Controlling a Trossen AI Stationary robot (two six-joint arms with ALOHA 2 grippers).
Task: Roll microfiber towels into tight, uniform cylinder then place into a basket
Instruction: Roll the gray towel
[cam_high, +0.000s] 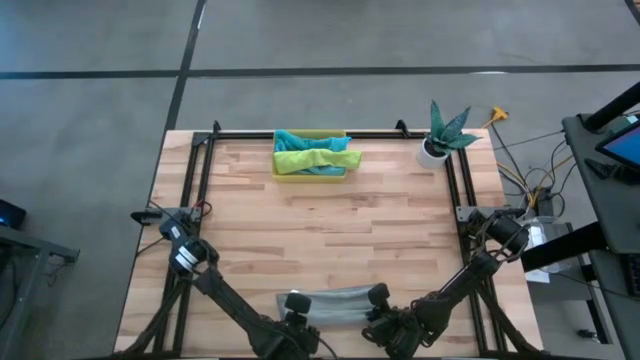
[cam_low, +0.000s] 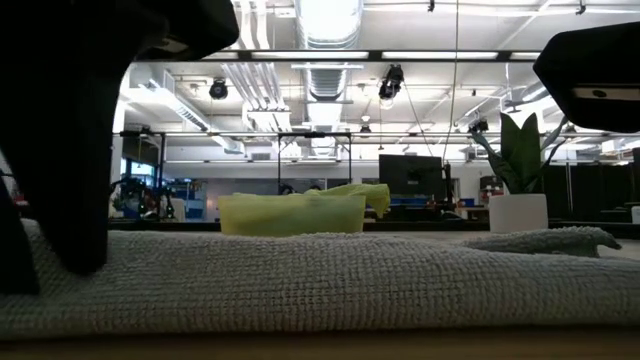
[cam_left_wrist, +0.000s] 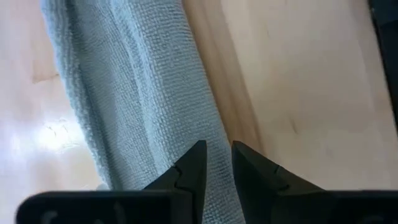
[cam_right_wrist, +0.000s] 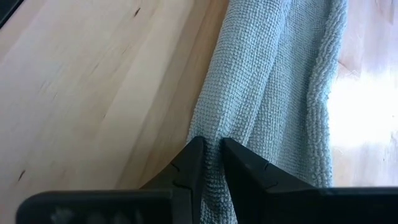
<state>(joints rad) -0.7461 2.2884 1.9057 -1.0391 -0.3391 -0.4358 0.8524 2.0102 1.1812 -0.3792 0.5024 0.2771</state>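
My left pincer (cam_left_wrist: 216, 163) is narrowed, just over the grey towel's edge w/ no cloth yet btwn its tips. My right pincer (cam_right_wrist: 211, 158) is narrowed too, nipping the same towel's edge at the other end. The towel stretches flat btwn both pincers on the desk (cam_high: 330, 230). Yellow basket (cam_high: 311, 172), w/ teal & lime towels inside, sits well beyond both pincers.

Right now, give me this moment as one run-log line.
left gripper: fingers part open just over grey towel edge | right gripper: pinching other end | basket: holds green, teal towels | step: rolling
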